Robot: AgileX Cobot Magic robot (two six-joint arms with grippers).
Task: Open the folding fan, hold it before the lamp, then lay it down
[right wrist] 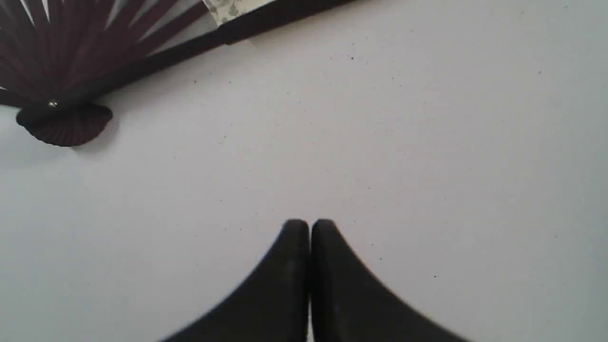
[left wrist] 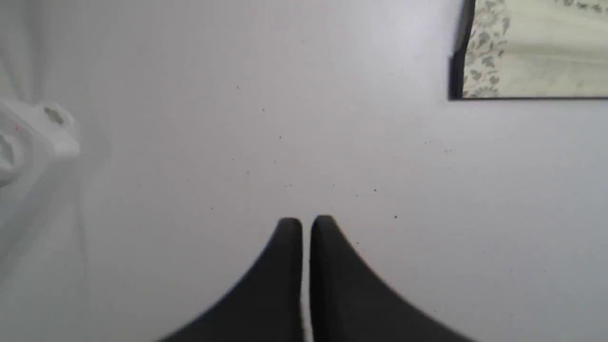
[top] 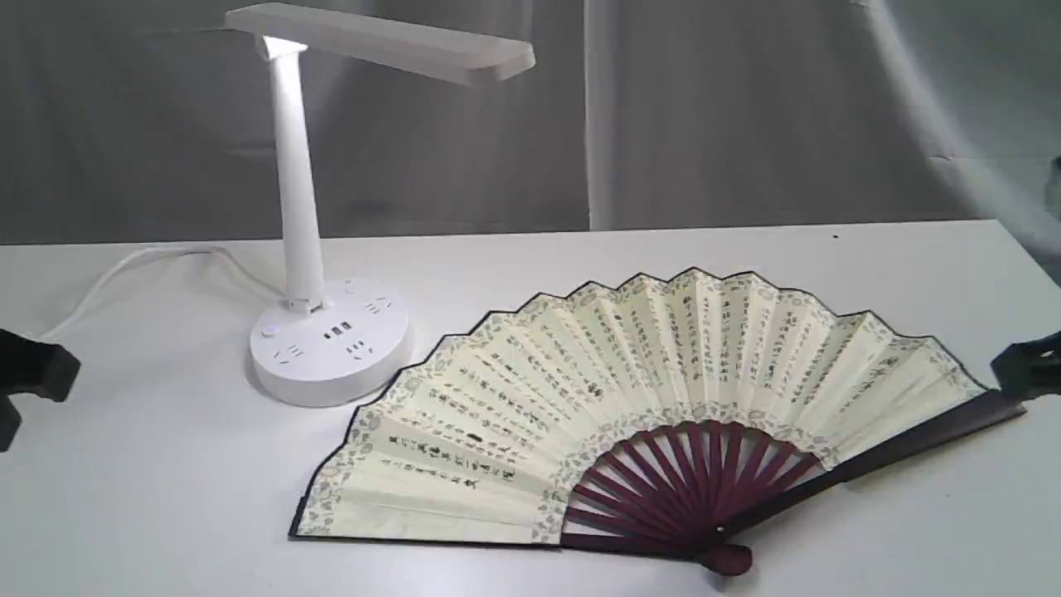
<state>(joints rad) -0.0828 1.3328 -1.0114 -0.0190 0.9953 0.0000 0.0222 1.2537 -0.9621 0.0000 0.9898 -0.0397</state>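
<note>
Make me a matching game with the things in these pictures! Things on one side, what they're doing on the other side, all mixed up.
Things:
1. fan
2. lamp
3. cord
4. left gripper

What they're doing:
A. shut, holding nothing
B. lying in a curve
C. standing upright
D. spread open, lying flat

Pairs: 1-D, 2-C, 3-B, 4-A

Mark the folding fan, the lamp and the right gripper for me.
folding fan [top: 630,365], exterior view, middle of the pleated leaf.
lamp [top: 300,207], exterior view, on the upright stem.
right gripper [right wrist: 309,224], right wrist view, between the closed fingertips.
</note>
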